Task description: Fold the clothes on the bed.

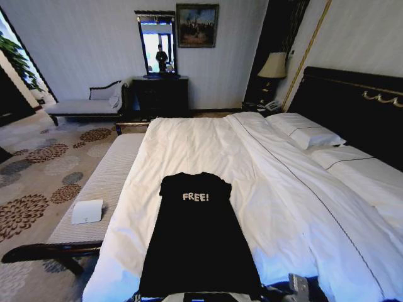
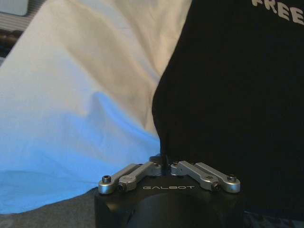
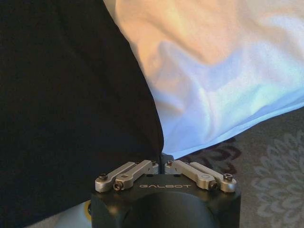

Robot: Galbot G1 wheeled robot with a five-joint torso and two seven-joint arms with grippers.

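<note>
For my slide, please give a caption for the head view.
Black T-shirt lies lengthwise on the white bed, lettering up.

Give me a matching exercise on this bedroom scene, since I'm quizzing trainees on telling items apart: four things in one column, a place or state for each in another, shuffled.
Things:
1. T-shirt
2. Left gripper
3. Pillows
4. White card

Places or states:
A. On the grey bench beside the bed
B. By the dark headboard
C. Laid out lengthwise on the bed, sleeves out at the sides
D. Shut on the shirt's edge

Pairs: 1-C, 2-D, 3-B, 4-A
</note>
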